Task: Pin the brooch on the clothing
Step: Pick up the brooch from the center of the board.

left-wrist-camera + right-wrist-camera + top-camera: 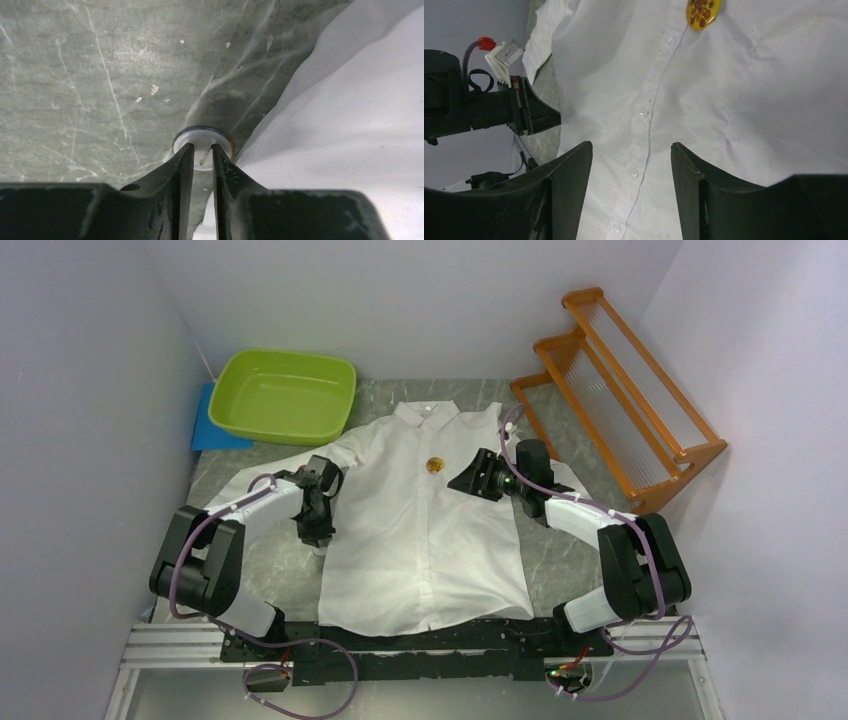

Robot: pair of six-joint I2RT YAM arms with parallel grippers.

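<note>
The white shirt lies flat, buttoned, collar at the far end. A yellow oval brooch with a dark pattern rests on its chest; it also shows in the right wrist view. My right gripper is open and empty above the button placket, right of that brooch. My left gripper is at the shirt's left edge, pointing down. Its fingers are nearly closed around the pin on the back of a second, round white-backed brooch that lies face down on the table.
A green basin on a blue mat stands at the back left. An orange wooden rack stands at the back right. The grey marbled table shows left of the shirt. White walls close in on both sides.
</note>
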